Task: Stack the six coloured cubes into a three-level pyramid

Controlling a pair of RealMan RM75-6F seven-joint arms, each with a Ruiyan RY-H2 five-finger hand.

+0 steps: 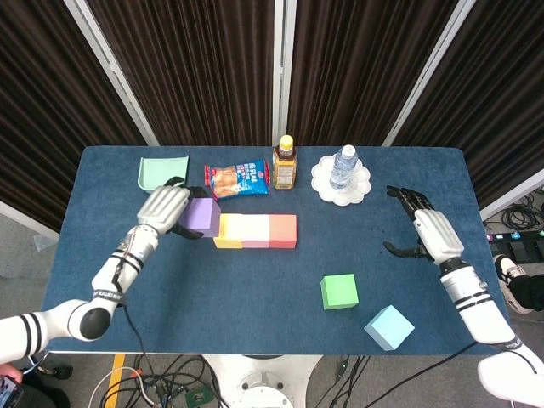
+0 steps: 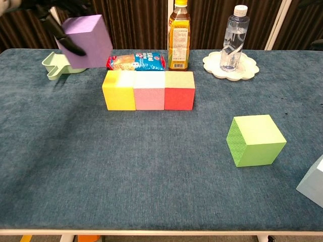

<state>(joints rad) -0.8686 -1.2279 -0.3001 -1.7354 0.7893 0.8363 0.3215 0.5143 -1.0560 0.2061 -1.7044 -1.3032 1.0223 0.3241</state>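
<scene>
Gripping the purple cube [image 1: 201, 217] in my left hand [image 1: 163, 208], I hold it in the air just left of the yellow [image 1: 229, 230], pink [image 1: 256, 230] and red [image 1: 283, 230] row, high enough, I judge, to clear that base for the second level. It is tilted, not square to the row; a cube has no long axis. My right hand [image 1: 433, 235] hovers empty, fingers apart, well away from the green cube [image 1: 339, 291] and blue cube [image 1: 389, 326].

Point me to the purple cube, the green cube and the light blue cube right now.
purple cube [image 2: 86, 40], chest view, front face, held by the left hand [image 1: 164, 208].
green cube [image 2: 261, 130], chest view, top face.
light blue cube [image 1: 389, 326], head view, top face.
</scene>
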